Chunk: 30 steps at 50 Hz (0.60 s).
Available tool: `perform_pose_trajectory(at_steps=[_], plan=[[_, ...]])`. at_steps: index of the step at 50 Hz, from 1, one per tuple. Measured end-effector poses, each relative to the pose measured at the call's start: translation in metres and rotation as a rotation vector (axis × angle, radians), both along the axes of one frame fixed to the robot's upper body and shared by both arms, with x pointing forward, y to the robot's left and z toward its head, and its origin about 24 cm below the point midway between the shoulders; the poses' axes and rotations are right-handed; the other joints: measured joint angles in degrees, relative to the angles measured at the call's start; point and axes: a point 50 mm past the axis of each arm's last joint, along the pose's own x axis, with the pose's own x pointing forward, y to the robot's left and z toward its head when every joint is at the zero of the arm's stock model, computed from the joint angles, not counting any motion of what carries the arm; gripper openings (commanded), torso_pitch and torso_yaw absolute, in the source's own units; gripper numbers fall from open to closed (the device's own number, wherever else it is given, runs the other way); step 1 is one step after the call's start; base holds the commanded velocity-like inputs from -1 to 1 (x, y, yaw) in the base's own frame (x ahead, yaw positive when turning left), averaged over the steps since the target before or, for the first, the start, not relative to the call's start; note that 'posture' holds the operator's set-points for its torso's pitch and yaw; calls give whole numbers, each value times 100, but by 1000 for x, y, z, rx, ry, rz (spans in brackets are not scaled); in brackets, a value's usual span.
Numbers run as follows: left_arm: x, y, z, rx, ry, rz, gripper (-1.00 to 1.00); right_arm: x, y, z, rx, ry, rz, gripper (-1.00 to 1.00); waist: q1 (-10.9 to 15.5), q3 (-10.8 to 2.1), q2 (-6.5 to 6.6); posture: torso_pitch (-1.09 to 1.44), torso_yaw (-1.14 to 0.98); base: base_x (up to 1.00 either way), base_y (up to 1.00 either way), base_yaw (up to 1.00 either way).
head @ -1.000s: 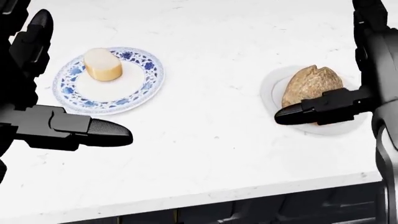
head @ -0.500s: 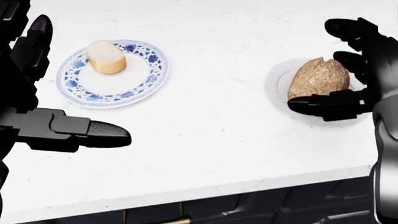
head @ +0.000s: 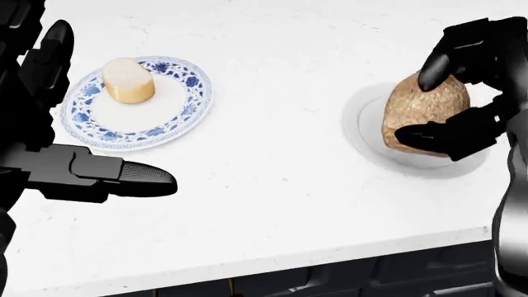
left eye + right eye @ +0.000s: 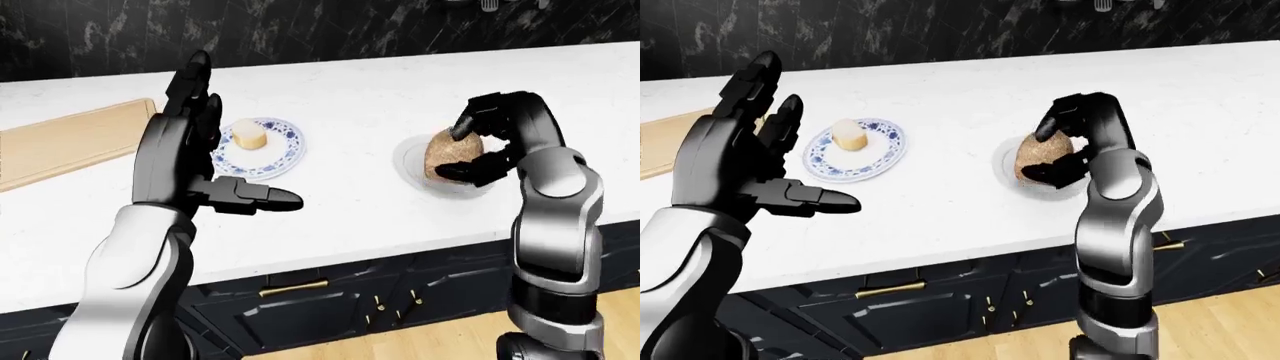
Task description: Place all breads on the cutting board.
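A brown round loaf (image 3: 421,111) sits on a white plate (image 3: 363,133) at the right of the head view. My right hand (image 3: 425,99) is shut on it, fingers curled over its top and thumb against its lower side. A small pale bread piece (image 3: 128,80) stands on a blue-patterned plate (image 3: 165,120) at the left. My left hand (image 3: 107,108) hovers open above the counter beside that plate, fingers up and thumb pointing right, holding nothing. The wooden cutting board (image 4: 70,139) lies at the far left of the left-eye view, bare where it shows.
The white counter's near edge (image 3: 330,257) runs along the bottom of the head view. Dark cabinets with brass handles (image 4: 295,287) stand beneath it, above a wooden floor. A dark marbled wall (image 4: 330,30) backs the counter.
My right hand's fingers have curled down over the brown loaf and closed on it. The left hand has held still; the view has shifted slightly.
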Motion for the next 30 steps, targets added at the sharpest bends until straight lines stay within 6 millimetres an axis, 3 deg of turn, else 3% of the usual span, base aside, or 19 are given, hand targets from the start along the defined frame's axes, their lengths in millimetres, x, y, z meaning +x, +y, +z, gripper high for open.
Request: perform_pose_trajectory(at_steps=[3, 6, 14, 19, 30], plan=[[0, -1, 3, 2, -4, -3, 100, -13, -2, 24, -1, -72, -6, -100, 2, 10, -12, 0, 0, 0, 0, 0], [1, -2, 7, 8, -13, -1, 100, -28, -2, 44, 0, -137, -7, -100, -8, 13, -33, 0, 0, 0, 0, 0], [13, -5, 14, 46, 23, 3, 100, -57, 1, 69, 60, -244, 26, -100, -26, 67, -29, 0, 0, 0, 0, 0], [29, -7, 16, 103, 83, 19, 100, -61, 8, 74, 68, -262, 56, -100, -39, 73, -11, 0, 0, 0, 0, 0], [77, -2, 17, 222, 179, 110, 100, -55, 12, 66, 71, -218, 72, -100, -30, 98, -17, 0, 0, 0, 0, 0]])
